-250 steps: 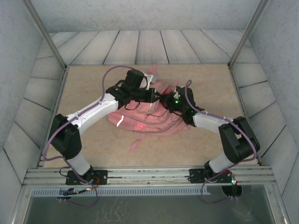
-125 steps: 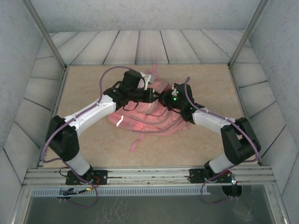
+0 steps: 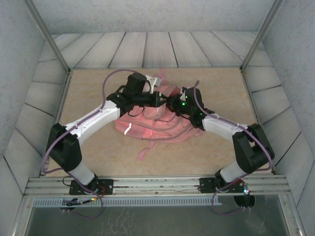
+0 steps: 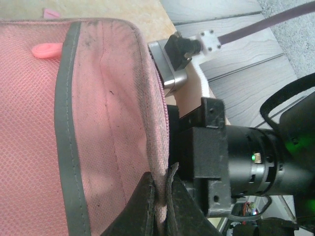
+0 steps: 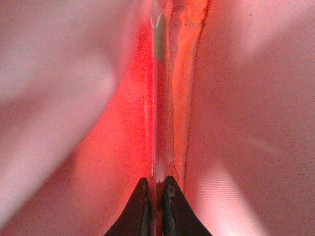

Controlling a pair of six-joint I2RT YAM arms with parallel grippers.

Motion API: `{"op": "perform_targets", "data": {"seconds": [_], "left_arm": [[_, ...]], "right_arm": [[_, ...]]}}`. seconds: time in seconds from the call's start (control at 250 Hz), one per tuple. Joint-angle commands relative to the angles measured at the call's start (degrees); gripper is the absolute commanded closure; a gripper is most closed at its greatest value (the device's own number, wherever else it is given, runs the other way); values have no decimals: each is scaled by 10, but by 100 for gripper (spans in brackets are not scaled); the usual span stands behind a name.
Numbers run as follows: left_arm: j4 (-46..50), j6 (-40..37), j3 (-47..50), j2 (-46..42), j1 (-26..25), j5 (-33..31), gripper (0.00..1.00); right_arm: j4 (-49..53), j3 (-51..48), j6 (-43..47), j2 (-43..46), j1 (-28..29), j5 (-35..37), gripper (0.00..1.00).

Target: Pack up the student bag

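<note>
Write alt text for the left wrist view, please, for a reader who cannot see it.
The left claw is shut on the zip edge of the pink student bag, whose mesh panel with grey trim lies to the left. To the right sits the right arm's black wrist with a green light.

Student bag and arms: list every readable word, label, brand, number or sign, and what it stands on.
None can be read.
The student bag shows no print up close; its white strip is too small to tell.
The green light on the right arm is a lamp, no sign.
</note>
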State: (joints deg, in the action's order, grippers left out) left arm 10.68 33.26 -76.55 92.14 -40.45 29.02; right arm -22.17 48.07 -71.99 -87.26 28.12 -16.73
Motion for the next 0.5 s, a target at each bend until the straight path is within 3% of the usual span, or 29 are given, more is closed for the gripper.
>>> {"op": "perform_targets", "data": {"seconds": [0.0, 0.228, 0.388, 0.496], "left_arm": [[-86, 2, -19, -45, -8, 57, 100], [-97, 10, -19, -47, -8, 67, 100], [-99, 13, -11, -46, -5, 66, 100], [-104, 13, -2, -43, -3, 64, 100]], "right_arm": [[-51, -16, -4, -30, 12, -15, 95], [-57, -15, 4, -60, 18, -26, 91], [-30, -12, 26, -61, 18, -33, 71], [10, -10, 57, -42, 18, -29, 67]]}}
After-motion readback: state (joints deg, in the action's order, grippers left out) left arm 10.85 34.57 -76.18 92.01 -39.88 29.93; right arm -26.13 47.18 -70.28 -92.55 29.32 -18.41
